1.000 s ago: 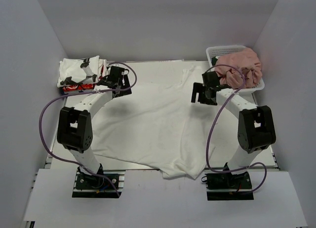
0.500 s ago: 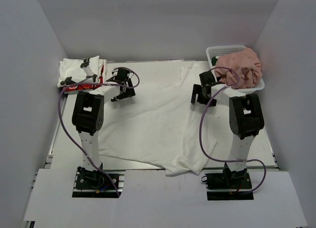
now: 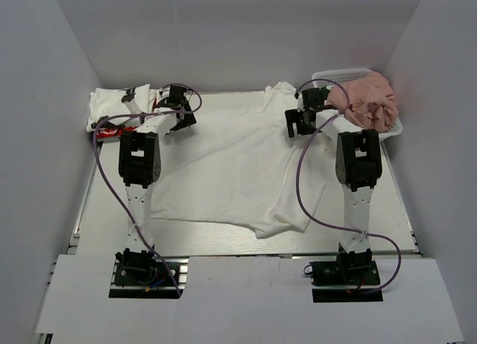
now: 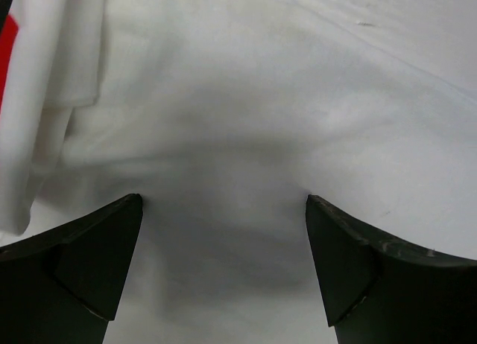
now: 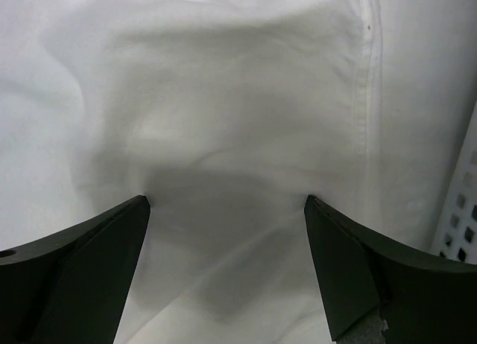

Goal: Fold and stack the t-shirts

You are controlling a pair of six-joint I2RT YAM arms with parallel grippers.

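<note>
A large white t-shirt point(image 3: 231, 165) lies spread flat on the table. My left gripper point(image 3: 177, 119) stands open at the shirt's far left corner, its fingertips point(image 4: 123, 217) pressed down on the white cloth point(image 4: 246, 120) with nothing between them. Over the far right shoulder of the shirt my right gripper point(image 3: 297, 124) is open too, its tips resting on wrinkled white cloth point(image 5: 223, 98). A folded white t-shirt with black patches point(image 3: 119, 104) sits on a red one point(image 3: 112, 132) at the back left. A dusty pink t-shirt point(image 3: 365, 98) is heaped in the basket.
The white mesh basket point(image 3: 395, 126) stands at the back right against the wall; its side point(image 5: 462, 232) shows just right of my right gripper. The red folded shirt's edge point(image 4: 6, 61) lies close to my left gripper. White walls enclose the table.
Both arms have stretched out toward the far edge. The white t-shirt has slid back with them, its near hem now farther from the table's front edge. Both grippers stayed open.
</note>
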